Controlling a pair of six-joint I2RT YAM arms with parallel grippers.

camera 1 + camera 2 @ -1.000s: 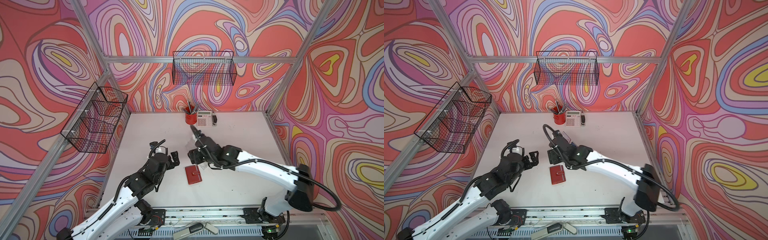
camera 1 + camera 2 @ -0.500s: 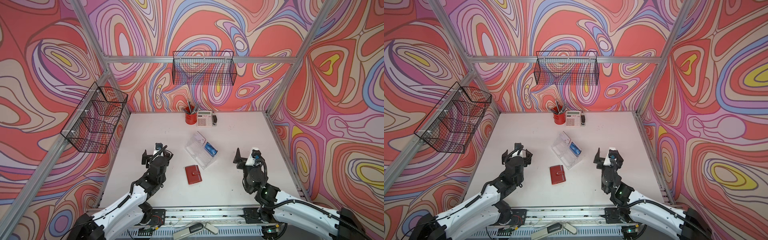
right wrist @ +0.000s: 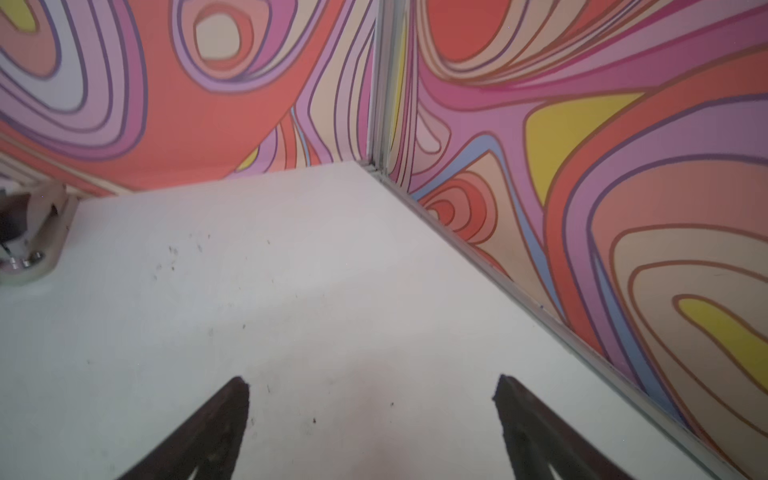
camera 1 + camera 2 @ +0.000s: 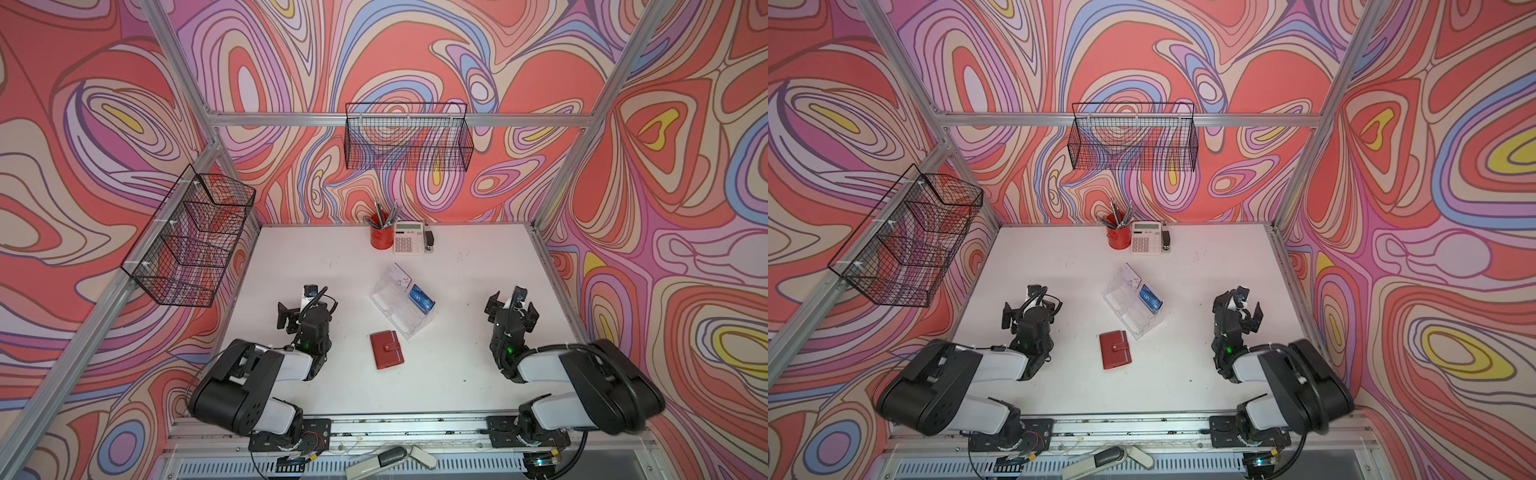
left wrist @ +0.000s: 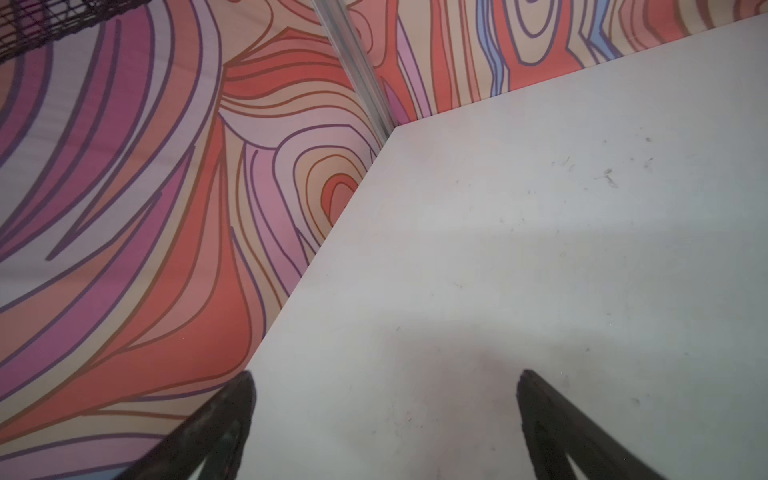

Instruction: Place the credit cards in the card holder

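Observation:
In both top views a clear tiered card holder (image 4: 405,320) (image 4: 1133,318) stands mid-table. One blue credit card (image 4: 421,298) (image 4: 1150,298) stands in it, and a white card (image 4: 398,275) sits in its rear tier. A shut red wallet (image 4: 386,350) (image 4: 1114,350) lies just in front of it. My left gripper (image 4: 305,309) (image 4: 1030,309) (image 5: 386,376) is open over bare table, well left of the holder. My right gripper (image 4: 512,309) (image 4: 1237,309) (image 3: 370,380) is open and empty, well right of it. Neither wrist view shows a card.
At the back edge stand a red pen cup (image 4: 381,237), a white calculator (image 4: 409,237) and a small black stapler (image 4: 429,241). Wire baskets hang on the back wall (image 4: 409,141) and the left wall (image 4: 191,241). Both arms are folded near the front rail.
A second ago the right gripper reached over the card holder; it has since pulled back to the right. Both arms have drawn back and folded towards the front. The holder with the blue card is uncovered.

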